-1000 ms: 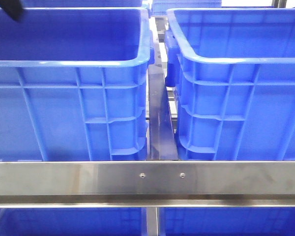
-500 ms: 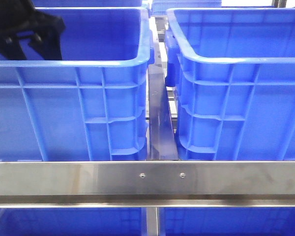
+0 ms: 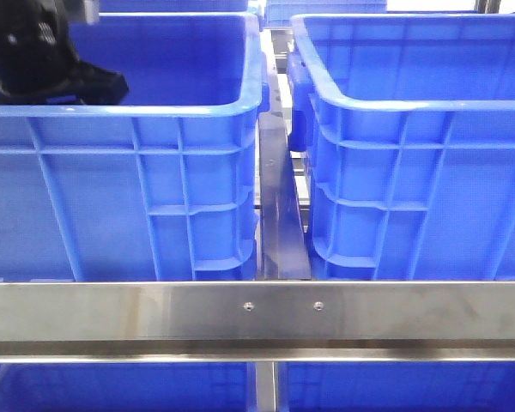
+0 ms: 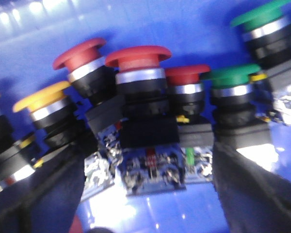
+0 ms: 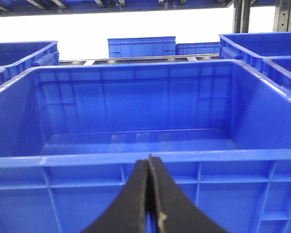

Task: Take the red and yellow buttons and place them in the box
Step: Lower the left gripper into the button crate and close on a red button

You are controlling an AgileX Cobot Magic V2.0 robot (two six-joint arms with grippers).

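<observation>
Left gripper (image 4: 150, 194) down inside the left-hand blue crate (image 3: 154, 112), fingers spread wide either side of a red button (image 4: 137, 58), nothing gripped. Yellow button (image 4: 41, 95) close by in the same cluster, green buttons (image 4: 231, 75) alongside. Right gripper (image 5: 150, 194) pressed closed, empty, facing the box (image 5: 136, 158). Pick step judged in hand; next calls for closing squarely on the red one's body.
</observation>
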